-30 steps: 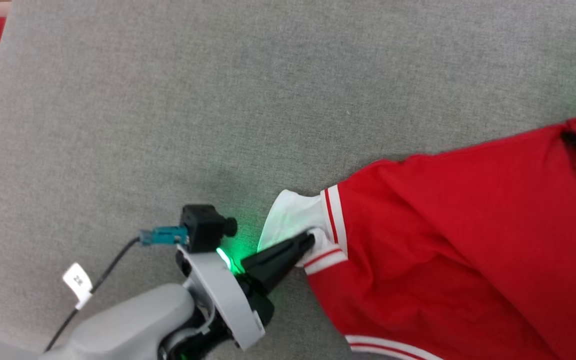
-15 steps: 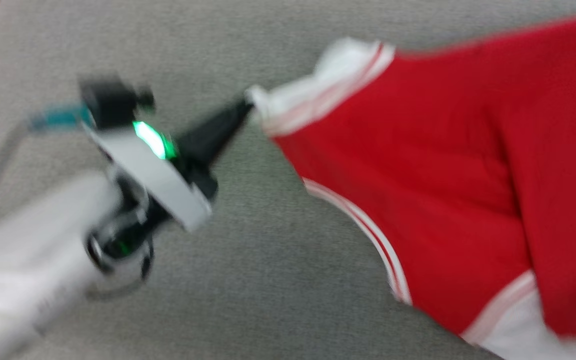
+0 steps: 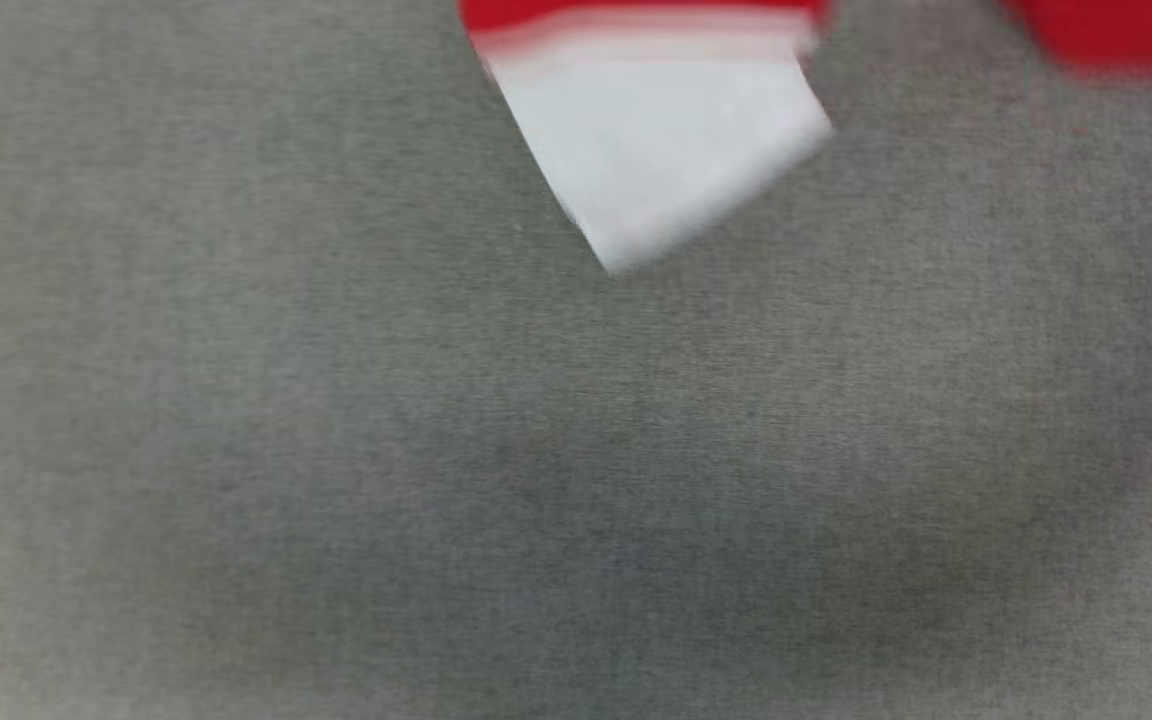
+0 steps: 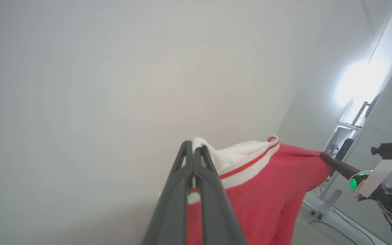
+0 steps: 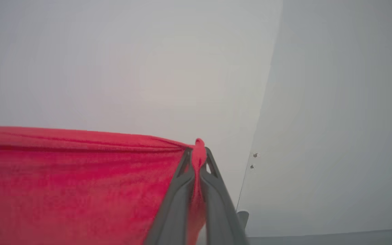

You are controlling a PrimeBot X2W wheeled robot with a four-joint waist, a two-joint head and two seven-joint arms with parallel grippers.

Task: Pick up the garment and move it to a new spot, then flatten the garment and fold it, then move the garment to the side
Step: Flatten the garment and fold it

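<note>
The left gripper (image 4: 193, 147) and right gripper (image 5: 197, 151) hold the shirt (image 4: 267, 194) stretched between them.
The left gripper's jaws are clamped on the white, red-striped sleeve (image 4: 237, 156); the right gripper's pinch a bunched red edge. In the left wrist view the right gripper sits toward 4 o'clock. In the blurred head view the shirt's white cloth hangs at 12 o'clock above the gray cloth surface (image 3: 576, 480).
</note>
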